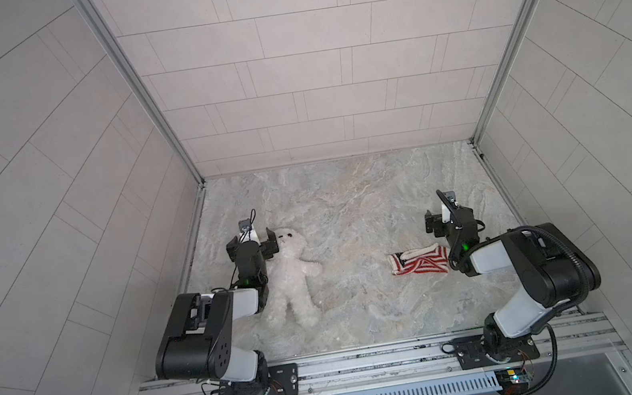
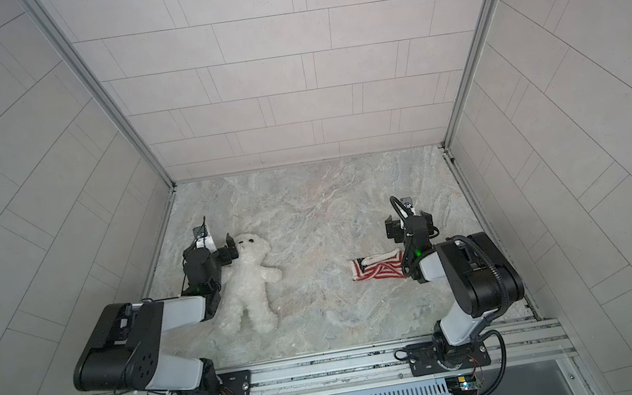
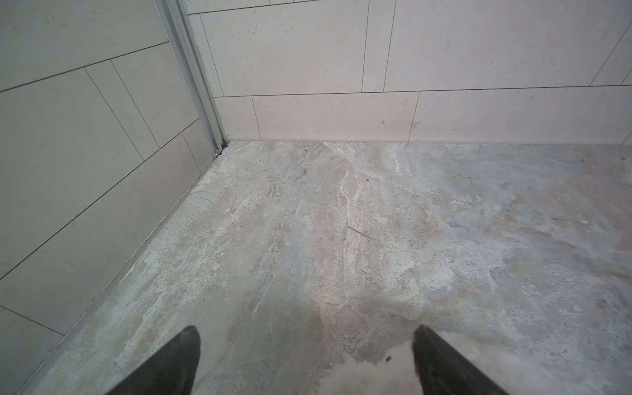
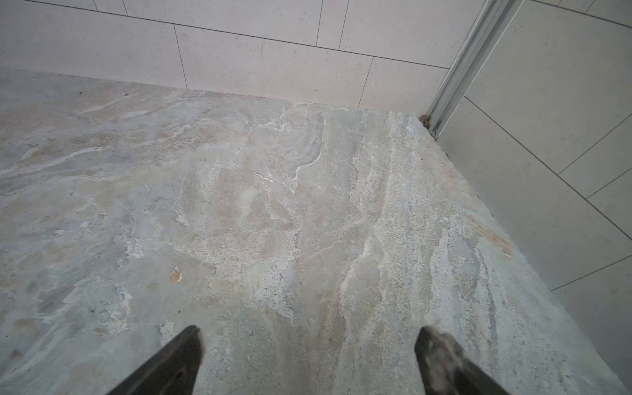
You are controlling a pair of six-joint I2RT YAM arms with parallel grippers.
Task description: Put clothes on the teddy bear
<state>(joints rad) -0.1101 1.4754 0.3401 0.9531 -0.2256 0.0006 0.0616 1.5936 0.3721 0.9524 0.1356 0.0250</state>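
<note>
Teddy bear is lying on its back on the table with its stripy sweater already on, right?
No. The teddy bear lies on its back on the table, but bare: the stripy sweater lies on the table by itself, apart from the bear. Both top views show this.

Soft, even light, faint shadows; edges bow outward; wrist views look slightly blurred near the lens.

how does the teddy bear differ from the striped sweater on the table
The teddy bear is fluffy and all white; the sweater has red and white stripes. The teddy bear lies face up with limbs spread, on the left in both top views; the sweater lies flat on the right. The teddy bear looks bigger than the sweater. Both rest on the table, apart.
</note>
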